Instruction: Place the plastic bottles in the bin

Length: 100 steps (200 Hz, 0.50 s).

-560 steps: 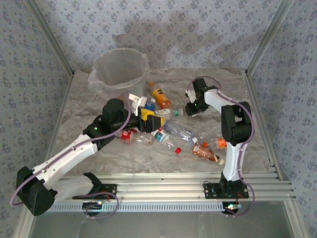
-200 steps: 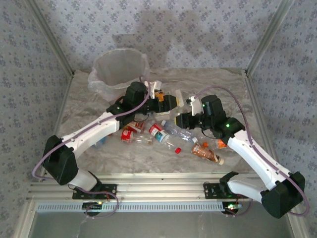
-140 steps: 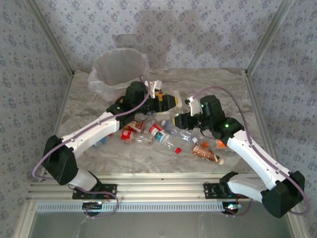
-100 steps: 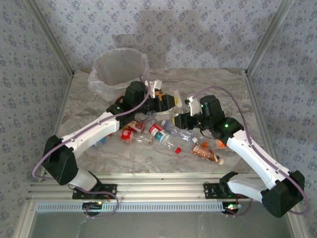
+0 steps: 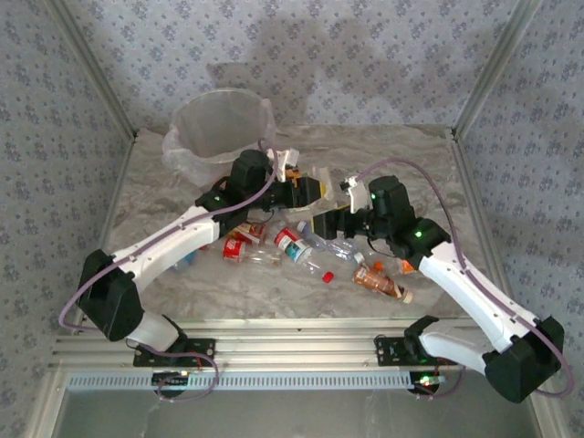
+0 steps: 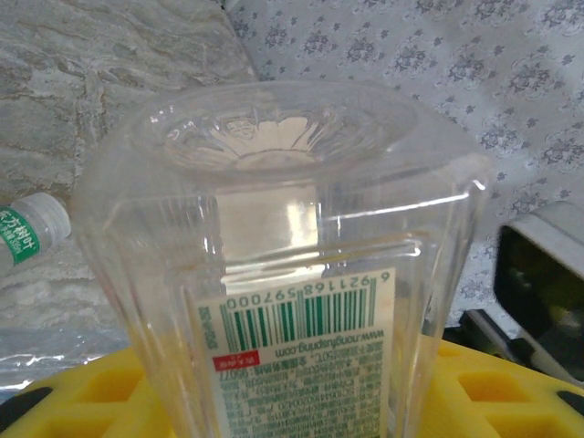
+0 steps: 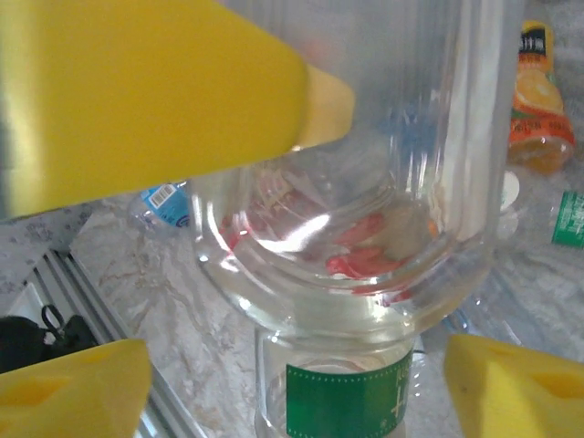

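On the near part of the marbled grey table (image 5: 429, 164), small plastic bottles lay scattered: an orange-labelled bottle (image 5: 379, 281), a red-labelled bottle (image 5: 239, 247) and a crumpled clear bottle (image 5: 334, 243). Just beyond them the right end effector (image 5: 327, 221) hovered released, its yellow pads (image 7: 68, 388) spread wide to either side of a green-labelled clear bottle (image 7: 342, 401). Beside it the left end effector (image 5: 306, 190) was clenched on a clear barcode-labelled bottle (image 6: 292, 274), base pointing away from the wrist. At the far left stood the round translucent whitish bin (image 5: 222, 128).
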Available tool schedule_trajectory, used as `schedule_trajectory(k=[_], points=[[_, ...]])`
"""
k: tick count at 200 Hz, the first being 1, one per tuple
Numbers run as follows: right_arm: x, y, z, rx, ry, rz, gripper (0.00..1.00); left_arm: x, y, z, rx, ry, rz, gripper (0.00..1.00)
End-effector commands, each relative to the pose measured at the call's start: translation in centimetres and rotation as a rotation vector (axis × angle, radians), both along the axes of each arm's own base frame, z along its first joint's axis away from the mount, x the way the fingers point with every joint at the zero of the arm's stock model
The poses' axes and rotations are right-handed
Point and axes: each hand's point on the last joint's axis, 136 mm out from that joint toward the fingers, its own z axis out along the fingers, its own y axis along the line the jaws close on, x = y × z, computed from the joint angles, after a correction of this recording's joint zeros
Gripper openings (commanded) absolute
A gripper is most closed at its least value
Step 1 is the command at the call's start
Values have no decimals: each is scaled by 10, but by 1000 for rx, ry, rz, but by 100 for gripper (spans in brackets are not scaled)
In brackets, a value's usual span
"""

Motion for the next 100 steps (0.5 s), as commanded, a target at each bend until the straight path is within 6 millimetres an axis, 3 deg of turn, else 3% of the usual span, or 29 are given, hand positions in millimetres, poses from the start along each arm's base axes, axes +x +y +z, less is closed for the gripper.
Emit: schedule_trajectory(k=[1,8,59,100], points=[[-9,0,17,41,-56,21,96,-5,6,46,-28,-112,-4,48],[-10,-1,22,51,-69,16,100,-4,8,48,-22,-117,-4,48],[-19,-14,54,102,-159,-19,100,-2,27,74,52,-203,-10,48],[-28,-26,87,147,-234,-57,100,10,60,99,202,-319,7,47]])
